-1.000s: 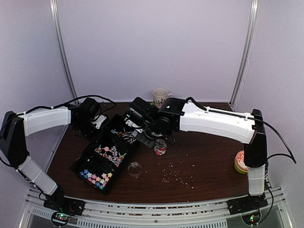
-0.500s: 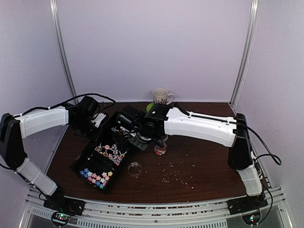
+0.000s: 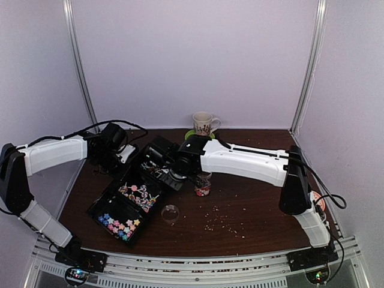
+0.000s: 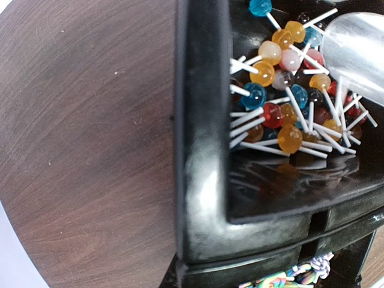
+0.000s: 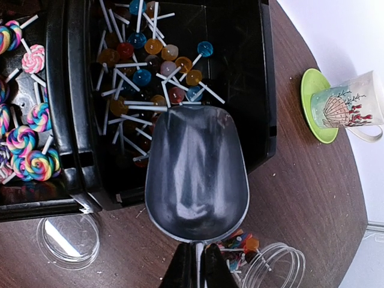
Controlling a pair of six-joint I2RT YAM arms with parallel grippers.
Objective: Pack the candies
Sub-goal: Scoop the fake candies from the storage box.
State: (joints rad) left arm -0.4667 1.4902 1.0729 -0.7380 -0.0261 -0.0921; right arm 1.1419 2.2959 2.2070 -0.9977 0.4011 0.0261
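Right wrist and top views. The jaws of the right gripper (image 5: 195,267) were closed on the handle of a metal scoop (image 5: 197,168). The bowl looked empty, and its lip lay over the near wall of the far compartment of a black tray (image 5: 265,90), in among the ball lollipops (image 5: 144,60) heaped there. Swirl lollipops (image 5: 27,138) filled the middle compartment and star candies (image 3: 122,225) the nearest one. An open jar (image 3: 203,183), holding a few sweets, stood on the worktop (image 3: 264,198) just beside the tray, with its lid (image 5: 69,240) lying apart. The left gripper (image 3: 124,159) sat at the tray's far left edge. Whether its jaws were open, closed or clamped on the wall could not be told.

Probable hazards: the crossed sticks could snag on the scoop lip and flick pieces over the wall. If the tray was unheld, a push could slide it. A swing of the loaded scoop could tip the jar or add spill to the crumbs (image 3: 222,223).
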